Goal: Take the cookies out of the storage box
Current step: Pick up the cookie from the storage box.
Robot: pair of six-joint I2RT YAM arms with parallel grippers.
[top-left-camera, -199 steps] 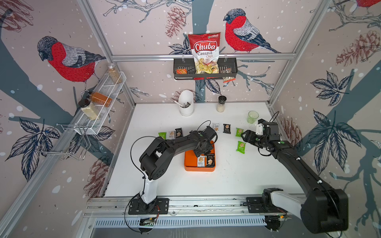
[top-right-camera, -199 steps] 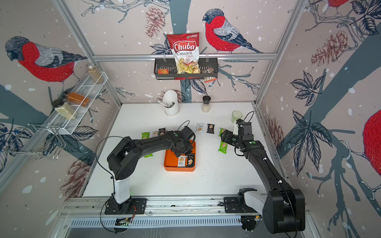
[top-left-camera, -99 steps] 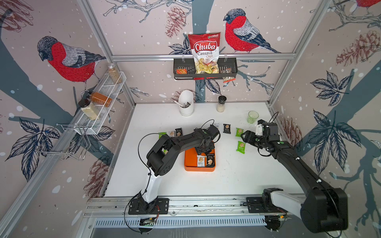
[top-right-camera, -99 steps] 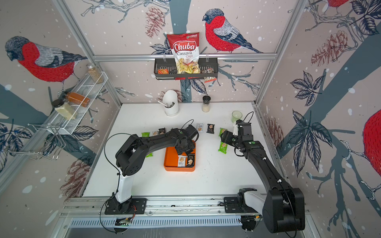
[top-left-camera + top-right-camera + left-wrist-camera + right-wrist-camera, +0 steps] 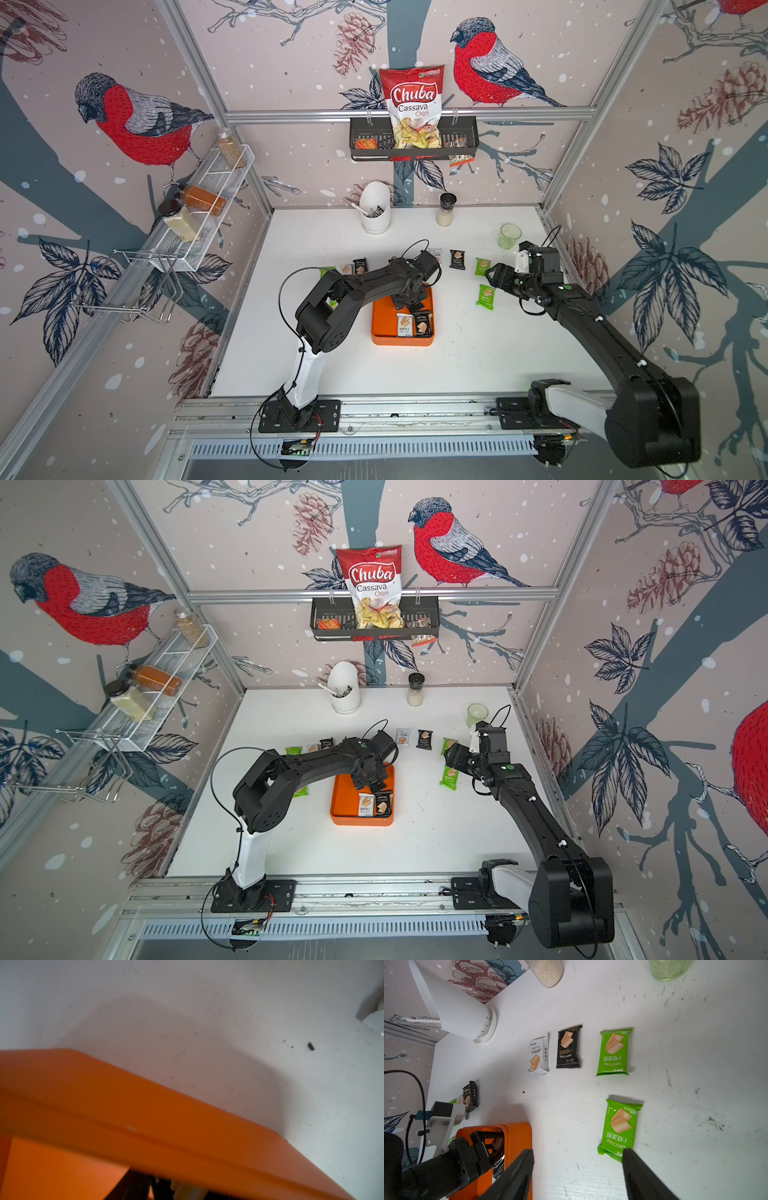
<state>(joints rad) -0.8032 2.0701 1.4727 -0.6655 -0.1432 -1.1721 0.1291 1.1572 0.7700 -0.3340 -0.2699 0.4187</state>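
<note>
The orange storage box (image 5: 380, 328) sits mid-table and holds a white cookie packet (image 5: 404, 325) beside a black one (image 5: 423, 324). My left gripper (image 5: 409, 305) reaches down into the box's far half. In the right wrist view its fingers (image 5: 483, 1147) are closing on a third, black packet (image 5: 499, 1164), which is tilted on edge. The left wrist view shows mostly the orange wall (image 5: 145, 1115) and the white table top. Several more cookies lie on the table: a green one (image 5: 485, 296), another green (image 5: 482, 266) and a black one (image 5: 457, 259). My right gripper (image 5: 577, 1152) hovers open and empty next to the near green packet (image 5: 620, 1128).
A white utensil holder (image 5: 375, 208), a spice jar (image 5: 446, 210) and a green cup (image 5: 509, 236) stand along the back. More packets (image 5: 360, 266) lie left of the left arm. A black basket (image 5: 413, 141) hangs on the back wall, and a wire rack (image 5: 199, 208) on the left wall.
The left arm has folded in, its gripper has dropped into the box and its jaws have narrowed around the black packet. The right arm has not moved.
</note>
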